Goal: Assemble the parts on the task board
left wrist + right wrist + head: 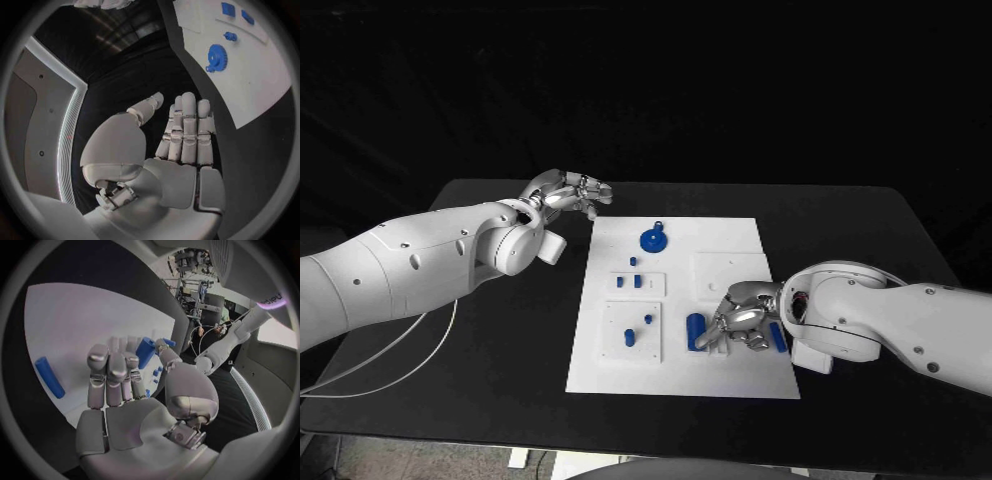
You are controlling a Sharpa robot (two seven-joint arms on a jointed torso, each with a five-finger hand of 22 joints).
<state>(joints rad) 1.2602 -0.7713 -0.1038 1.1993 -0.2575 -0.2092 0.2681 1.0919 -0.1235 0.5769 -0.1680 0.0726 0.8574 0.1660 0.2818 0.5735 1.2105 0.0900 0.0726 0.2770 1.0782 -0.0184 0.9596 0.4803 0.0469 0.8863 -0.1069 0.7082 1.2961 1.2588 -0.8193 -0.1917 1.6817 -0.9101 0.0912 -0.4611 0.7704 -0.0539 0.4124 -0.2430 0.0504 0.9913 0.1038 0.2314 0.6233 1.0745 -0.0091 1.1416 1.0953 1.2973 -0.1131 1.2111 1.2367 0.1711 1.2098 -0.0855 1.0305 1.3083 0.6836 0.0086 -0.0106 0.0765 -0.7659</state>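
Observation:
The white task board (733, 240) lies in the middle of the black table. A blue gear (653, 239) sits at its far end, and the same gear (217, 57) shows in the left wrist view. Small blue pegs (630, 282) stand below it. My right hand (740, 318) is over the board's near right part, fingers pointing at a blue bar (695, 331). In the right wrist view that bar (145, 352) shows between the thumb and the fingertips; I cannot tell if they touch it. My left hand (567, 192) hovers off the board's far left corner, fingers straight, holding nothing.
A second blue bar (777, 338) lies beside my right wrist. Two small blue pieces (638, 330) sit in a raised plate at the board's near left. A white cable (387, 360) runs across the table's left side.

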